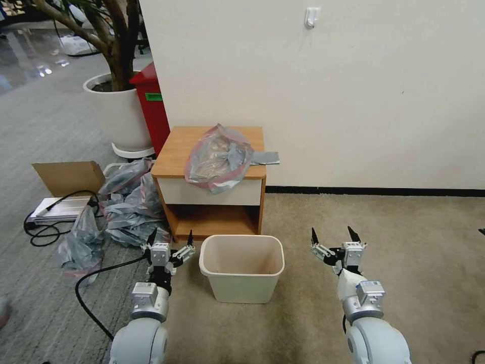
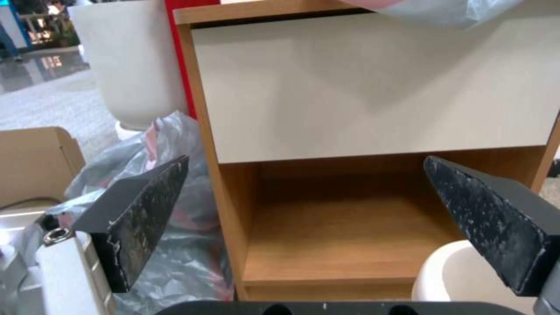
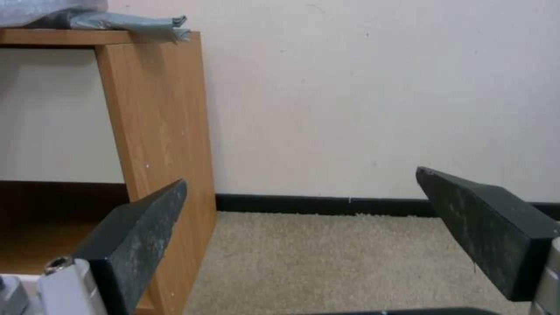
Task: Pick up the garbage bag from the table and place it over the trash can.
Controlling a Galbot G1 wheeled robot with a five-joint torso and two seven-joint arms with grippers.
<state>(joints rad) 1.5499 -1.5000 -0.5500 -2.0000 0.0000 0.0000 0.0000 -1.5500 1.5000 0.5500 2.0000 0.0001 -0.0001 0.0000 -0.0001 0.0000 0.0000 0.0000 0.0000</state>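
The garbage bag (image 1: 220,157), translucent grey with a pinkish-red rim, lies crumpled on the table (image 1: 177,151), one corner hanging over the white drawer front. In front of the table stands the beige trash can (image 1: 242,267) on the carpet, with nothing inside. My left gripper (image 1: 171,238) hovers open just left of the can, low, facing the table's open shelf (image 2: 344,236). My right gripper (image 1: 332,235) is open to the right of the can, facing the wall and the table's side panel (image 3: 160,131). A strip of the bag (image 3: 117,19) shows on the tabletop.
A heap of grey bags (image 1: 126,202) lies on the floor left of the table, beside a cardboard box (image 1: 68,177), a power strip and black cables (image 1: 91,298). A red bin (image 1: 151,108) and white plant pot (image 1: 118,114) stand behind. Open carpet lies to the right.
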